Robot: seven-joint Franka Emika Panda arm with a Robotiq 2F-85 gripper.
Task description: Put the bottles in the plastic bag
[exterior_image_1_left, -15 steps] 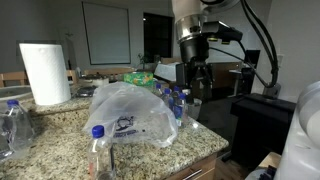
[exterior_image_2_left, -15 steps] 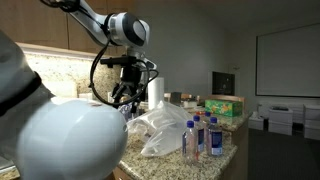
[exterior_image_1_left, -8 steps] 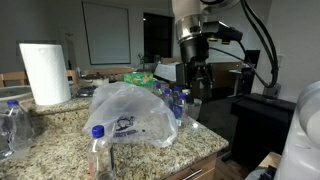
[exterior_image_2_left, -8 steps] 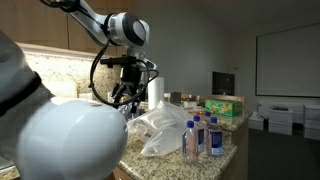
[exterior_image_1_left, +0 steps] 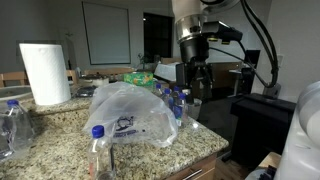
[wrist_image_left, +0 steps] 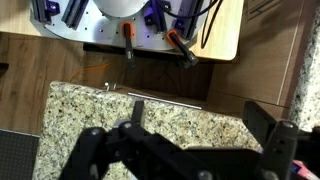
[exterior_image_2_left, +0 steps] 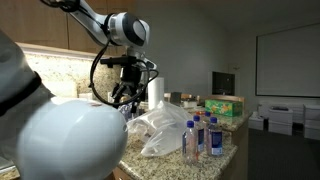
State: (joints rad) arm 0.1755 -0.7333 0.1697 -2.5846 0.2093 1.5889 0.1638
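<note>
Nearest in an exterior view, one of the bottles (exterior_image_1_left: pixel 97 150) stands upright on the granite surface (exterior_image_1_left: pixel 57 123), cap up. Behind it the plastic bag (exterior_image_1_left: pixel 130 112) lies slumped, its long axis across the surface. Beyond its far end more bottles cluster upright. Farthest hangs the end effector (exterior_image_1_left: pixel 197 88), fingers apart, gripping nothing.

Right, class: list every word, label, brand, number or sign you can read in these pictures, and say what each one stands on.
Nothing can be read letter for letter in any view.
Blue logo printed on the plastic bag: too blurred to read.
Red and blue labels on the bottles: too small to read.
Print on the green box: too small to read.
</note>
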